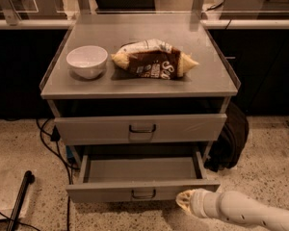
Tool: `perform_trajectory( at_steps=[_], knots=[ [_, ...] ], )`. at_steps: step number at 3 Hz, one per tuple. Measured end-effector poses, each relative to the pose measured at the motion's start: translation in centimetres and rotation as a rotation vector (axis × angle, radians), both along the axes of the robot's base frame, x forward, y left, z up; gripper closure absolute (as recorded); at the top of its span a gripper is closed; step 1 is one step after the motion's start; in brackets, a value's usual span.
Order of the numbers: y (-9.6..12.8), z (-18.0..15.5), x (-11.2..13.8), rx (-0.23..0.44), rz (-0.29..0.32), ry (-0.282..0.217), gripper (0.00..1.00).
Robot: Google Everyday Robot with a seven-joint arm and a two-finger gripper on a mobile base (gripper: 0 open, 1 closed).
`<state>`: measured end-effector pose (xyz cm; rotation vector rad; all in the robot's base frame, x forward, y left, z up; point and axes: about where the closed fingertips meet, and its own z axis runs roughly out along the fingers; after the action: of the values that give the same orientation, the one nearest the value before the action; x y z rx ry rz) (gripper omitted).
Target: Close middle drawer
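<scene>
The gripper, cream-yellow at its tip on a glossy white arm, is low in the view, close by the right end of the middle drawer; that drawer, to the gripper's left, is plain matte grey with a dark loop handle; above the gripper the upper drawer is the same grey with a dark larger handle; higher still, on the grey cabinet top, are a plain white bowl and a brown snack bag with pale yellow ends and white lettering; the floor around the gripper is beige, speckled with darker flecks; a black bag lies up to its right; black cables trail far to its left.
</scene>
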<state>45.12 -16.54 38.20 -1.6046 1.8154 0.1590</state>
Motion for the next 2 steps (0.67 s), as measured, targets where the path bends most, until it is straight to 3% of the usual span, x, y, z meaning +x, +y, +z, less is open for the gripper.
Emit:
perform_trajectory(
  at_steps=[2],
  knots=[
    [-0.1,-0.2,4.5,-0.017,-0.005,-0.128,1.0]
  ],
)
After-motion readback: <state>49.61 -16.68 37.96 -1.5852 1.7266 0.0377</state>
